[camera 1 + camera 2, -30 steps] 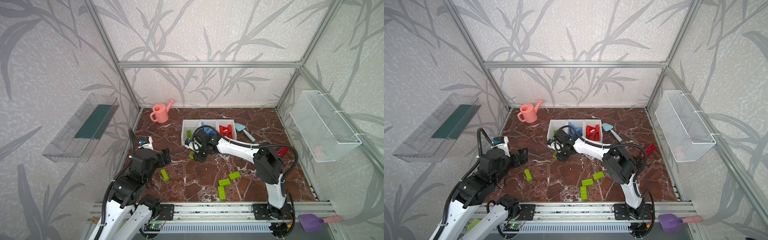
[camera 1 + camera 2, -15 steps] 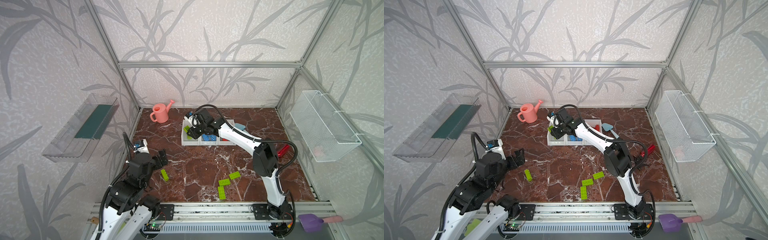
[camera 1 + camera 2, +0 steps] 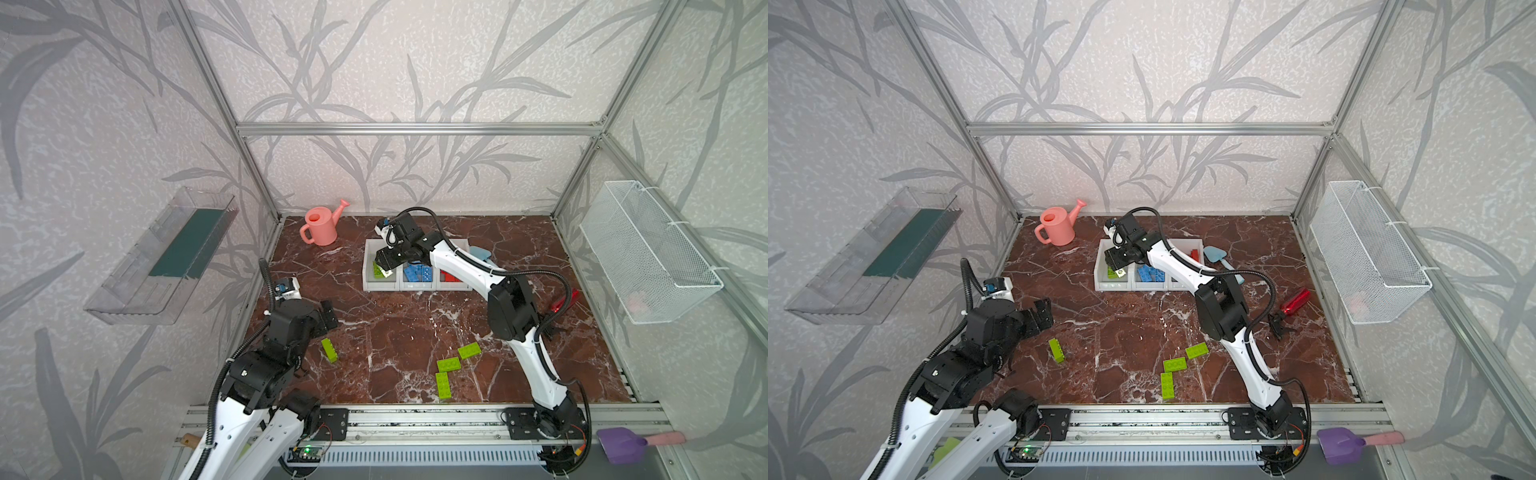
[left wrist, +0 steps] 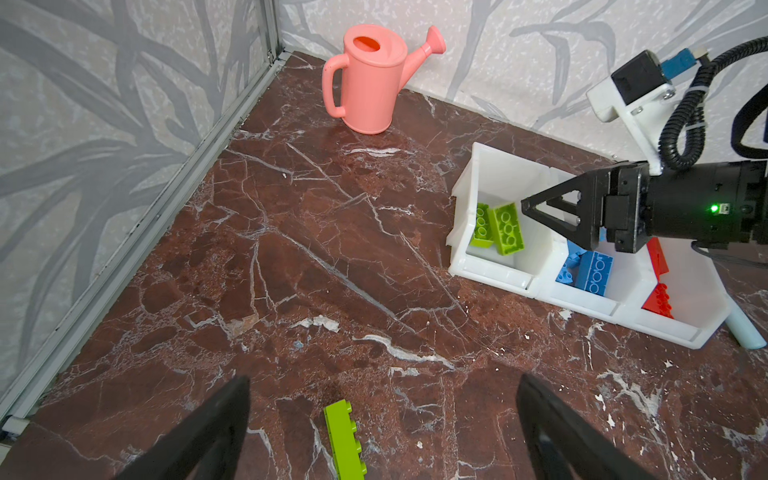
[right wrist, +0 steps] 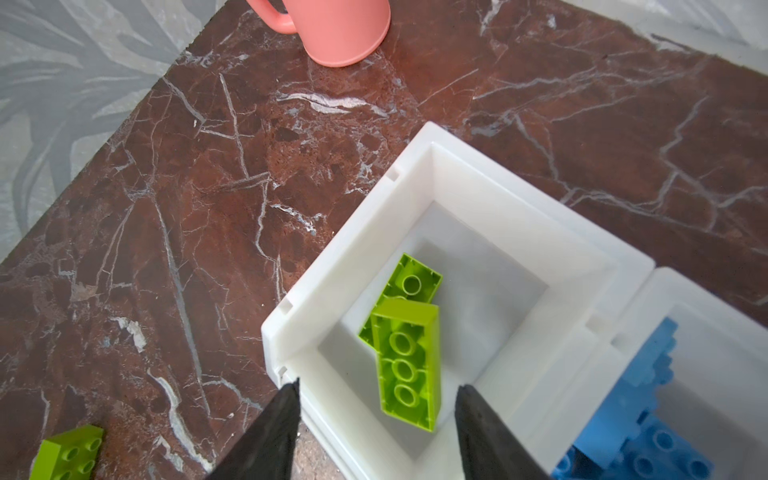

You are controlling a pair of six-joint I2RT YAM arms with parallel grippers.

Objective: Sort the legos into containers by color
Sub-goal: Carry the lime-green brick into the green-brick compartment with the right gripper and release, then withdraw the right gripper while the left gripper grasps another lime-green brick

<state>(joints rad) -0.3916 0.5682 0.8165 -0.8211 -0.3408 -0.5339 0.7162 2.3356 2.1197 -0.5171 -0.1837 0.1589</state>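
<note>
Over the end bin of the containers (image 3: 415, 287), on the side nearest the pink watering can (image 3: 322, 226), the right gripper (image 3: 385, 269) hangs with its jaws partly apart and nothing between them. In the right wrist view its two black fingertips (image 5: 282, 419) frame the bin's near wall. A lime green brick (image 5: 409, 365) lies below them inside the bin, clear of both fingers, and the gap is wider than the brick. It rests tilted, leaning across a second green brick (image 5: 415, 282) that lies on the bin's bottom. The left wrist view shows the same pair side by side in that bin, with the gripper's tip above them and touching neither. The middle bin holds blue legos (image 4: 594, 274) and the bin at the other end holds red legos (image 4: 658, 299).

Near the left wall the left gripper (image 4: 384, 380) is spread wide and empty above the marble floor (image 3: 395, 332). A lone green brick (image 4: 345, 440) lies on the floor between the lines of its two fingers — close, but apart from both. In both top views this brick sits just beside the gripper, on the side towards the rail. Three green bricks (image 3: 449, 364) lie clustered on the floor by the right arm's lower link, well apart from either gripper.
</note>
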